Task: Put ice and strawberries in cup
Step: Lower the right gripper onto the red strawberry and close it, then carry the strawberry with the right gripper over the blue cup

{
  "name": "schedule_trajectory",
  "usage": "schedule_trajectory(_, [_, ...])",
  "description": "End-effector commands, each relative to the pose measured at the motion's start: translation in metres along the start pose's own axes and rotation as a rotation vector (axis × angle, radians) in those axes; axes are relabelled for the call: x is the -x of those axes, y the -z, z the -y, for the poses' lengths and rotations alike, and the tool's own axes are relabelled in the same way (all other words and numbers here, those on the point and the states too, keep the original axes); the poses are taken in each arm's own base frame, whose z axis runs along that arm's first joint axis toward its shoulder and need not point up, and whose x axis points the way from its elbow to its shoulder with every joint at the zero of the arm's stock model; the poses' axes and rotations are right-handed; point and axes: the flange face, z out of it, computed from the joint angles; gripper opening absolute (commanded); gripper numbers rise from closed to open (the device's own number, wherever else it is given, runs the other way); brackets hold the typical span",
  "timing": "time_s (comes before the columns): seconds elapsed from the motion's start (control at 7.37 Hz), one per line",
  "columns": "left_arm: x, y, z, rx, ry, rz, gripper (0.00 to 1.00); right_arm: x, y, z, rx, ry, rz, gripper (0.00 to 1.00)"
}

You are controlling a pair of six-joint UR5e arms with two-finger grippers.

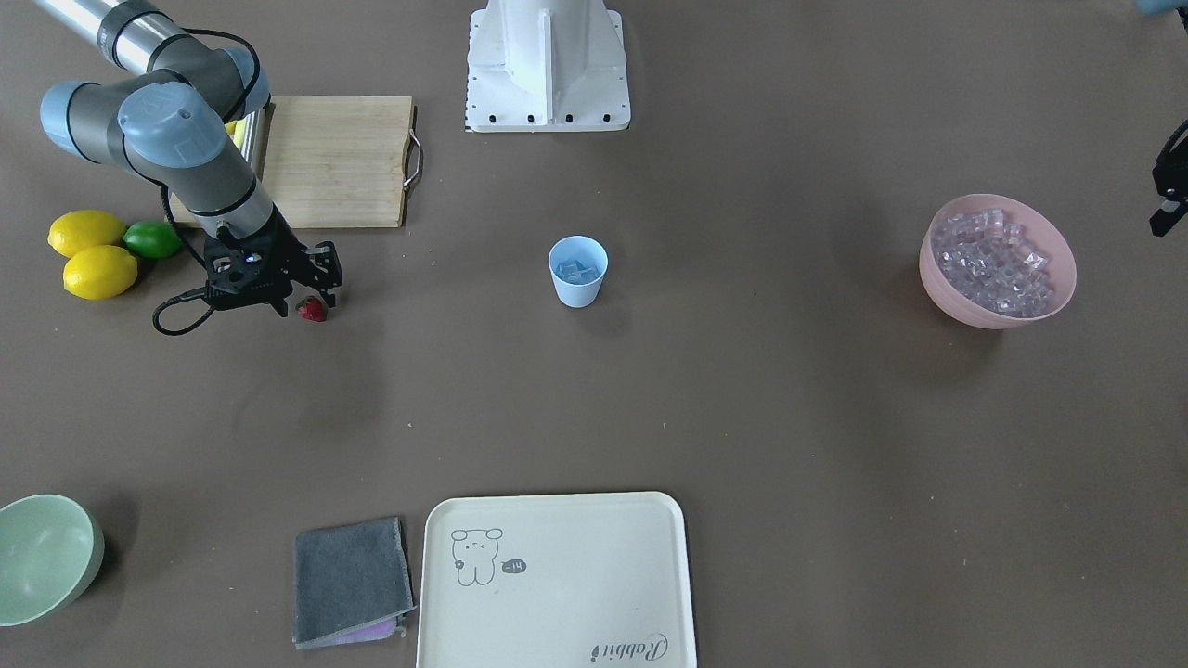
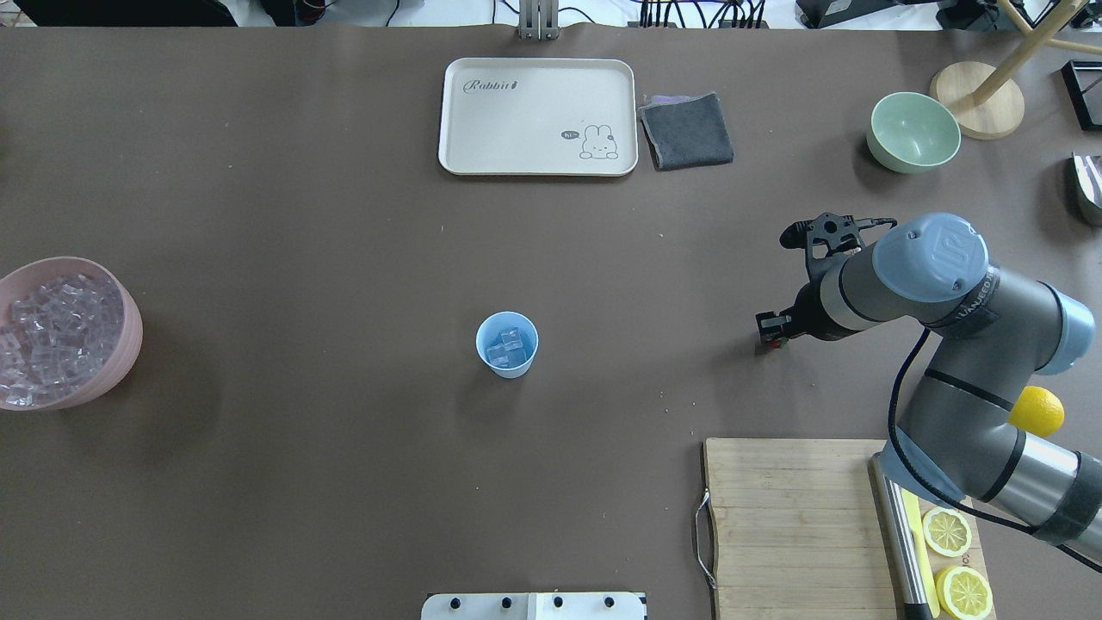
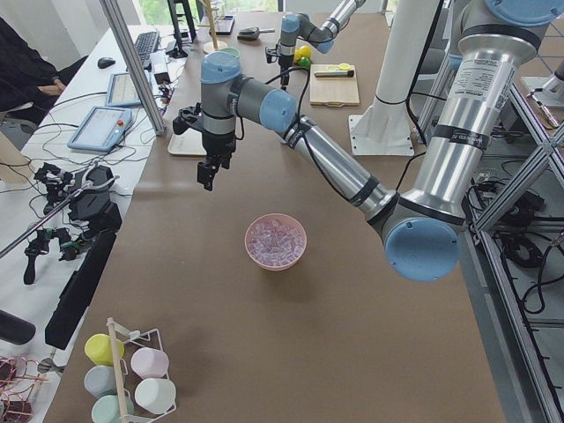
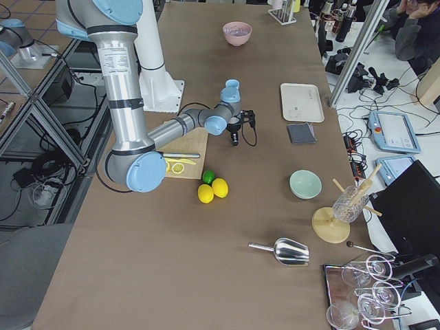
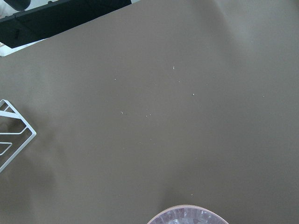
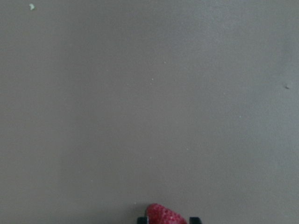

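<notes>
the left-side view shows the left gripper (image 3: pixel 209 176) hanging near the pink bowl (image 3: pixel 276 263); open or clenched, i cannot tell. overhead, the light blue cup (image 2: pixel 507 368) at mid-table holds clear ice (image 2: pixel 506 347). well apart from it, the front and right wrist views show the right gripper (image 6: pixel 168 219) flanking the seeded red strawberry (image 6: pixel 163 215); whether it pinches, i cannot tell.

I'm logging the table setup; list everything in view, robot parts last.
cup: one, light blue, table centre, ice inside
pink bowl: one, robot's left side, full of ice
strawberry: one, red, robot's right side
lemons: two, yellow, beside one green lime
cutting board: one, wooden, holding lemon slices and a knife
tray: one, cream, beside a grey cloth
green bowl: one, pale, operators' side
scoop: one, metal, table's right end
right end effector: black, straddling the strawberry
left end effector: black, hovering near pink bowl
</notes>
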Motion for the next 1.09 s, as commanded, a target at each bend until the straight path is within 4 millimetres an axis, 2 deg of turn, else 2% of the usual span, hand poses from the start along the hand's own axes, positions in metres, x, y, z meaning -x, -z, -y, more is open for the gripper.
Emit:
schedule_trajectory(0.0, [-0.001,0.0,0.002,0.0,-0.001,-0.002,0.98,-0.008,0.014,0.013,-0.006,-0.015,0.011,0.0])
schedule_trajectory(0.14, [0.0,-0.002,0.003,0.002,0.0,-0.002,0.97,-0.002,0.038,0.036,-0.029,-0.028,0.051,0.0])
schedule_trajectory(0.27, [0.0,-0.003,0.005,0.004,0.002,-0.002,0.97,0.027,0.072,0.067,-0.034,-0.047,0.077,0.0])
schedule_trajectory(0.41, [0.002,-0.005,0.008,0.008,0.005,-0.002,0.98,0.074,0.107,0.086,-0.035,-0.055,0.079,0.0])
schedule_trajectory(0.54, [0.003,-0.006,0.01,0.009,0.008,-0.002,0.97,0.123,0.125,0.084,-0.019,-0.078,0.091,0.0])
schedule_trajectory(0.81, [0.002,-0.007,0.019,0.01,0.011,-0.003,0.98,0.233,0.124,0.047,-0.017,-0.142,0.157,0.0])
schedule_trajectory(0.95, [0.001,-0.006,0.023,0.009,0.013,-0.004,0.98,0.273,0.113,0.026,-0.018,-0.157,0.163,0.0])
